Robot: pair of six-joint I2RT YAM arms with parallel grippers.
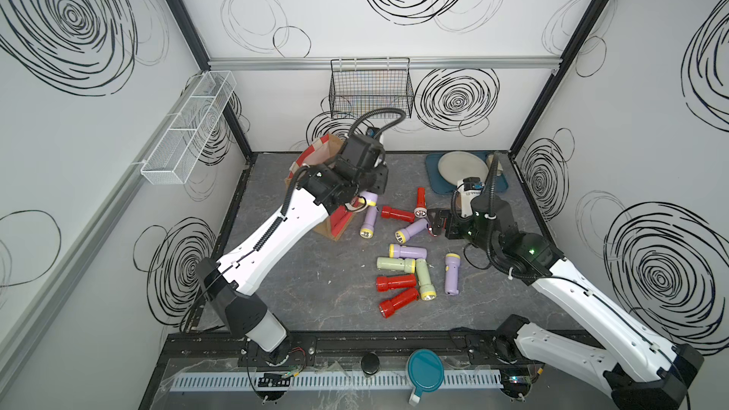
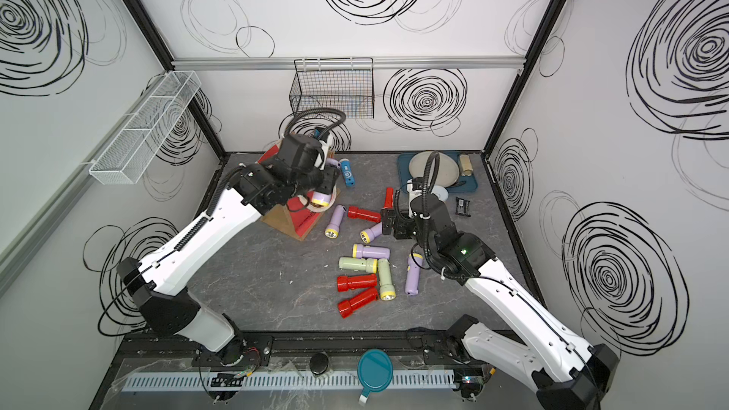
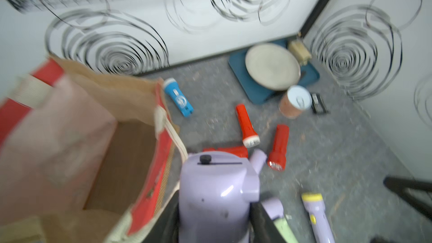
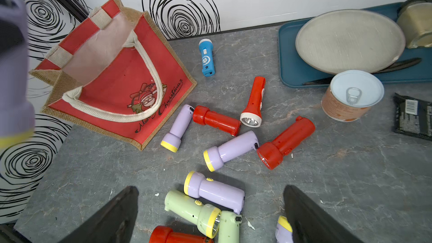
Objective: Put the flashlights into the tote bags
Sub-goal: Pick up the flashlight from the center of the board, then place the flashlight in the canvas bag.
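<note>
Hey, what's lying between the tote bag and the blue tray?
The blue flashlight lies there, touching neither the tote bag nor the blue tray; the tail of the white-headed red flashlight also reaches into that gap. The right wrist view shows it.

Under left arm [image 1: 276, 238]: lilac flashlight [image 1: 369, 199], beside tote bag [image 1: 315, 155].

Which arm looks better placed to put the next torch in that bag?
Left: the left gripper is shut on a lilac flashlight beside the open tote bag. The right gripper is open and empty, above flashlights lying on the table.
</note>
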